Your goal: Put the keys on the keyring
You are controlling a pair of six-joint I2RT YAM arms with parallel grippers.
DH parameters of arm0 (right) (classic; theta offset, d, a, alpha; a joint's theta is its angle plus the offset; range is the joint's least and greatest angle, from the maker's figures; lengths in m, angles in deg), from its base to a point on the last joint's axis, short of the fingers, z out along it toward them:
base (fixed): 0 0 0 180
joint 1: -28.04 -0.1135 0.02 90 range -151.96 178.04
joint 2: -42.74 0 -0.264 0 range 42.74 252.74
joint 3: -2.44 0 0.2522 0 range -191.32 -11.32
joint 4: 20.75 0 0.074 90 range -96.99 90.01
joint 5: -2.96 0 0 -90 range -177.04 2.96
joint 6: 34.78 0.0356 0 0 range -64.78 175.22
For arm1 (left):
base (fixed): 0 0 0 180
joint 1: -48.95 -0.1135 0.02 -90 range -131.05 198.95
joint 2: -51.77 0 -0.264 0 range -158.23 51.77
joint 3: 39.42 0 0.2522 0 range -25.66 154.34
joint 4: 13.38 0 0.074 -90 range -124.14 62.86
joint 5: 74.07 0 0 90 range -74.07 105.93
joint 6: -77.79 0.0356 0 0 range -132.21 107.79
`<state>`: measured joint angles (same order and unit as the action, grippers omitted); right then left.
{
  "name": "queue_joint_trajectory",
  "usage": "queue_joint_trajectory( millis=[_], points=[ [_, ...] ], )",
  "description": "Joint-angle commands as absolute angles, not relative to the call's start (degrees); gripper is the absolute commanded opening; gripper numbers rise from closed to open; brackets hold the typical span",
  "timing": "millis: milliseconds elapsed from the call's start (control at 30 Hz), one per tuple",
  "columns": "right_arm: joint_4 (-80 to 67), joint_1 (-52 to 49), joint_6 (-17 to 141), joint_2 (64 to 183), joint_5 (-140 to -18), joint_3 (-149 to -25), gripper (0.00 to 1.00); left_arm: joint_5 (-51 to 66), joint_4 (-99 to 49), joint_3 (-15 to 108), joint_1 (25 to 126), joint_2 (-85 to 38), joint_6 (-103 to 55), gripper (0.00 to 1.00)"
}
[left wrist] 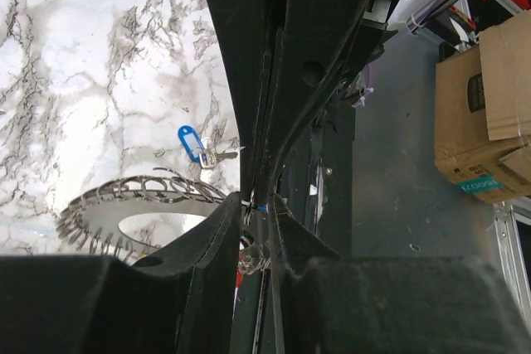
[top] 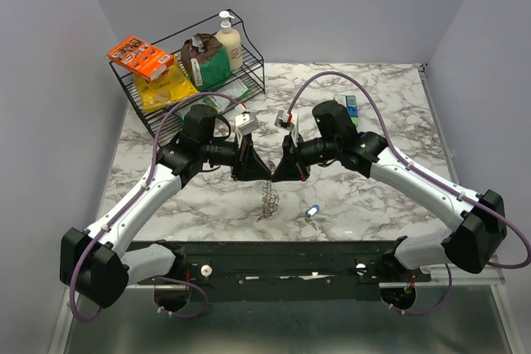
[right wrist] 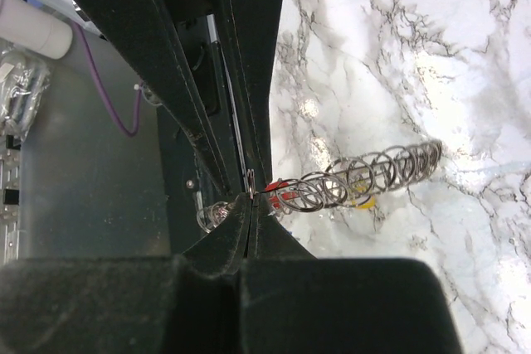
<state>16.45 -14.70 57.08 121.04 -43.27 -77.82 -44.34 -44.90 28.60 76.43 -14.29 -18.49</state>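
The keyring, a jagged silvery loop, hangs high above the table under both grippers. My left gripper and right gripper meet tip to tip over it. In the left wrist view the keyring runs left from my fingers, which are closed on its coil with a narrow gap. In the right wrist view my gripper is shut on the keyring's wire end. A red key head and a yellow one show behind the coils. The blue-headed key lies loose on the table, also in the left wrist view.
A black wire rack with boxes, a bag and a pump bottle stands at the back left. A small box lies behind the right arm. The marble table ends at a black rail in front.
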Motion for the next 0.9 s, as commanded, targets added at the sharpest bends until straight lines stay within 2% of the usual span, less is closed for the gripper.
queue_joint_trajectory(
  millis=[0,133,233,267,400,567,700,733,833,867],
  points=[
    [16.57,-14.85,57.06,119.12,-43.89,-79.35,0.01,-43.75,-43.93,27.25,77.16,-14.68,-18.98,0.27],
    [16.31,-14.94,57.06,118.59,-43.27,-78.91,0.01,-42.79,-43.84,27.07,78.04,-14.85,-19.07,0.27],
    [16.13,-14.85,57.32,118.07,-42.75,-78.56,0.01,-42.34,-44.19,27.51,79.09,-15.46,-19.07,0.23],
    [16.13,-14.85,57.33,117.89,-42.48,-78.47,0.01,-42.17,-44.28,27.6,79.44,-15.64,-19.15,0.21],
    [15.86,-14.85,57.5,117.62,-42.48,-78.11,0.01,-40.77,-42.44,26.9,80.68,-15.47,-20.64,0.0],
    [15.6,-14.85,57.68,116.31,-42.91,-77.41,0.01,-38.49,-39.98,25.32,80.94,-14.15,-22.4,0.0],
    [15.34,-14.85,58.9,115.25,-45.9,-77.32,0.11,-34.02,-32.44,22.77,80.94,-12.39,-27.31,0.0],
    [15.25,-14.77,59.26,114.99,-46.34,-77.24,0.2,-33.47,-30.33,22.16,80.94,-11.78,-30.46,0.0],
    [14.72,-14.85,61.01,114.11,-49.33,-77.15,0.35,-31.98,-23.2,20.22,81.03,-11.25,-34.61,0.0],
    [14.64,-14.77,61.45,113.67,-49.94,-77.15,0.36,-31.89,-22.05,19.87,80.94,-11.25,-36.1,0.0]
  ],
)
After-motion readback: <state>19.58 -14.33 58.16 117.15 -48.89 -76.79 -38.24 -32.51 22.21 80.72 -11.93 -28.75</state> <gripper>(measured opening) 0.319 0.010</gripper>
